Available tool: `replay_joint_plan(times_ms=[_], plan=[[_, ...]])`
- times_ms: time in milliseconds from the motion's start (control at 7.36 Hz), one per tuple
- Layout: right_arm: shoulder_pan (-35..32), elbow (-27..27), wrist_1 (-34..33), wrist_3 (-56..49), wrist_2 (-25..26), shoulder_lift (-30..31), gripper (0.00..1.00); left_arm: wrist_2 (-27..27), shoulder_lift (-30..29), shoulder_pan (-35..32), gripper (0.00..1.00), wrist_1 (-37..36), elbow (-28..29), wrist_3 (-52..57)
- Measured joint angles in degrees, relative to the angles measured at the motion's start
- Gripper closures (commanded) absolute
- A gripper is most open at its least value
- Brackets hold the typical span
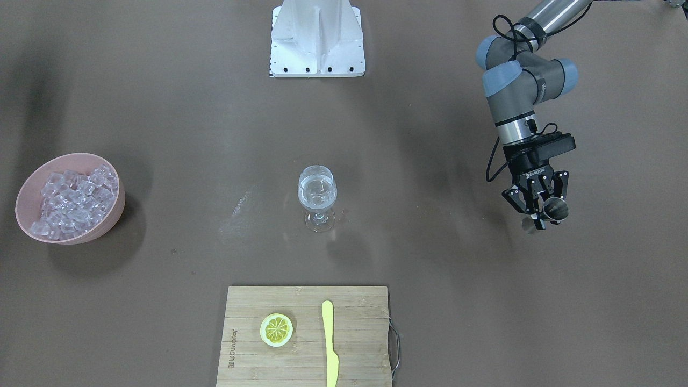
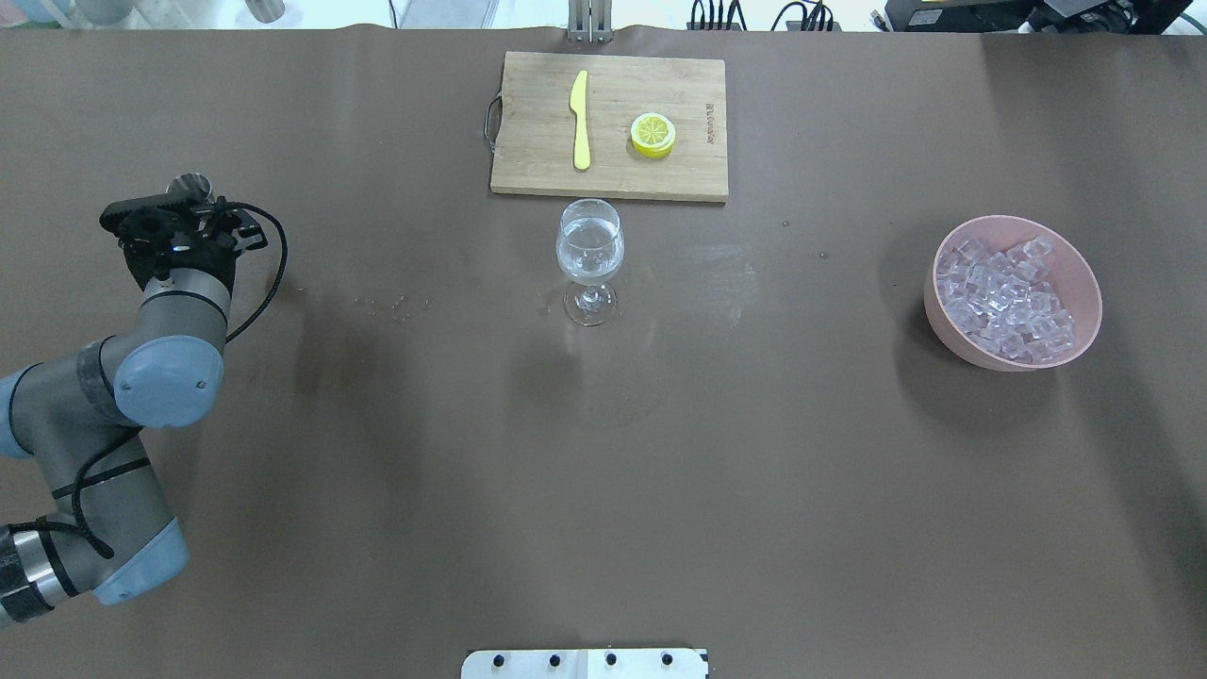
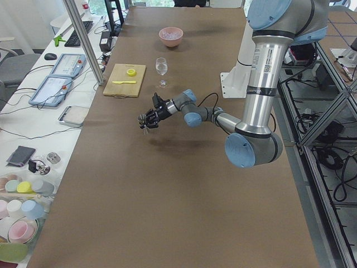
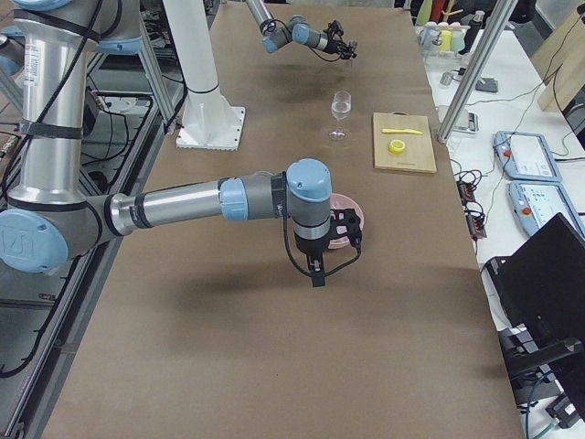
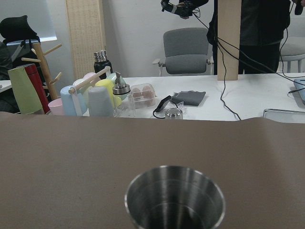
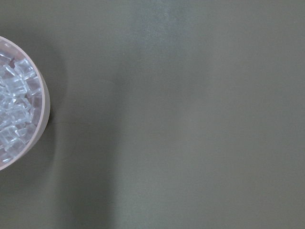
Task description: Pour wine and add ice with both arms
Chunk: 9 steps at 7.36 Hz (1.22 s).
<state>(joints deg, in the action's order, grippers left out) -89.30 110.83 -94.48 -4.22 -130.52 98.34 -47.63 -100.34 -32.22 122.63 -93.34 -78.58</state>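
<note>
My left claw (image 1: pixel 540 214) is clamped on a metal cup (image 1: pixel 554 208), holding it above the brown table (image 1: pixel 457 279). The wine (image 1: pixel 317 194) sits in the stemmed glass (image 1: pixel 320 219), well apart from that claw, toward the middle of the table. The ice (image 1: pixel 72 199) fills a pink bowl (image 1: pixel 118 209) far beyond the glass. My right claw (image 4: pixel 316 271) hangs just beside that bowl. It is wide open.

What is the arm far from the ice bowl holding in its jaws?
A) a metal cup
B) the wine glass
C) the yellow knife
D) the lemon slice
A: the jaws of the left arm are closed on a small metal cup.
</note>
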Motion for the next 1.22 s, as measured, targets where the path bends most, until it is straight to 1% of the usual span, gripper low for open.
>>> replay_joint_plan(times_ms=[408,680,952,1088,1224], plan=[[0.00,-0.01,0.00,0.00,0.00,0.00,0.00,-0.15,-3.04,0.05,1.00,5.00,4.99,-1.22],[0.00,-0.16,0.00,0.00,0.00,-0.01,0.00,-0.18,-3.46,0.09,0.98,6.29,6.28,-1.25],[0.03,-0.23,0.00,0.00,0.00,-0.10,0.00,-0.21,-3.30,0.16,0.76,7.52,6.54,-1.21],[0.02,-0.21,0.00,0.00,0.00,-0.13,0.00,-0.27,-3.27,0.25,0.66,7.84,6.54,-1.05],[0.01,-0.15,0.00,0.00,0.00,-0.18,0.00,-0.32,-3.19,0.48,0.61,7.93,6.54,-0.92]])
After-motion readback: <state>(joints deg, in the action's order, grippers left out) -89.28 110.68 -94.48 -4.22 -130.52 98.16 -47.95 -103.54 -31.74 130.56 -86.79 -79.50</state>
